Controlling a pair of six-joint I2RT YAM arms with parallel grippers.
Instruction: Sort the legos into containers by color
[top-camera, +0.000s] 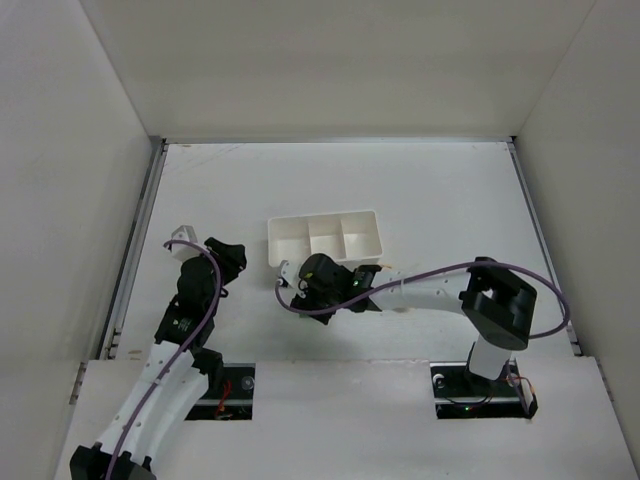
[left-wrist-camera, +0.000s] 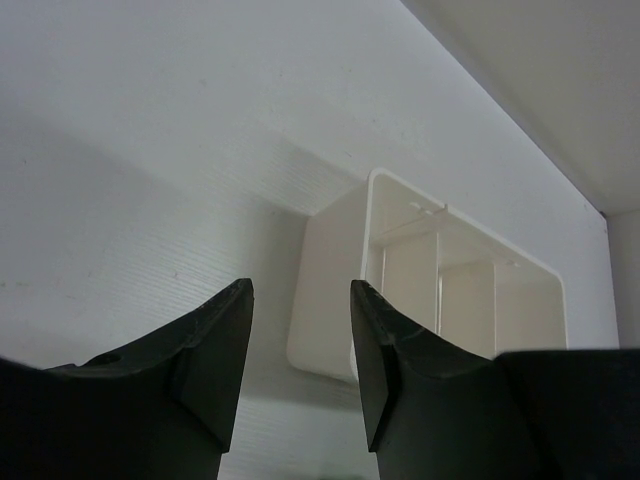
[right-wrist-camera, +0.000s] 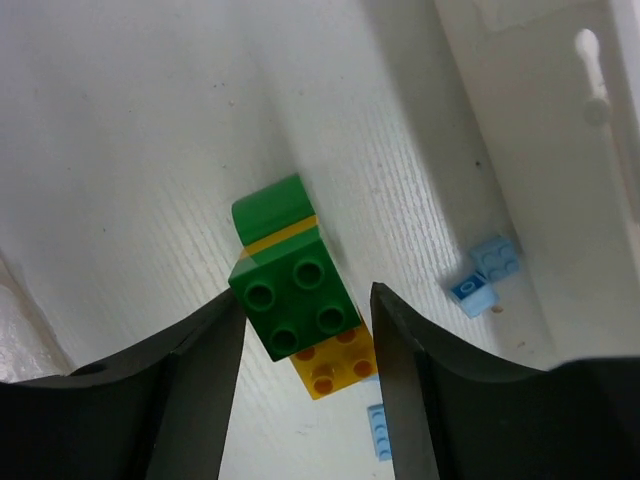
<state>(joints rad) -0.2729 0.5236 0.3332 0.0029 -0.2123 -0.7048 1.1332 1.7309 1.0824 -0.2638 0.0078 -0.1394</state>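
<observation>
White desk (top-camera: 430, 190), pale walls around. Right claw (right-wrist-camera: 307, 296) straddles the green lego (right-wrist-camera: 290, 285), which sits on a yellow-orange lego (right-wrist-camera: 335, 372), the pair running eleven to five o'clock. Fingers flank it closely, but I cannot tell if they pinch. The tray (right-wrist-camera: 520, 130) lies at one o'clock. Left claw (left-wrist-camera: 301, 290) hangs apart, empty, farther off.

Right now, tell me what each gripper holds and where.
Left gripper: nothing, jaws open. Right gripper: fingers flank the green lego at its sides; a firm grip cannot be told.
</observation>
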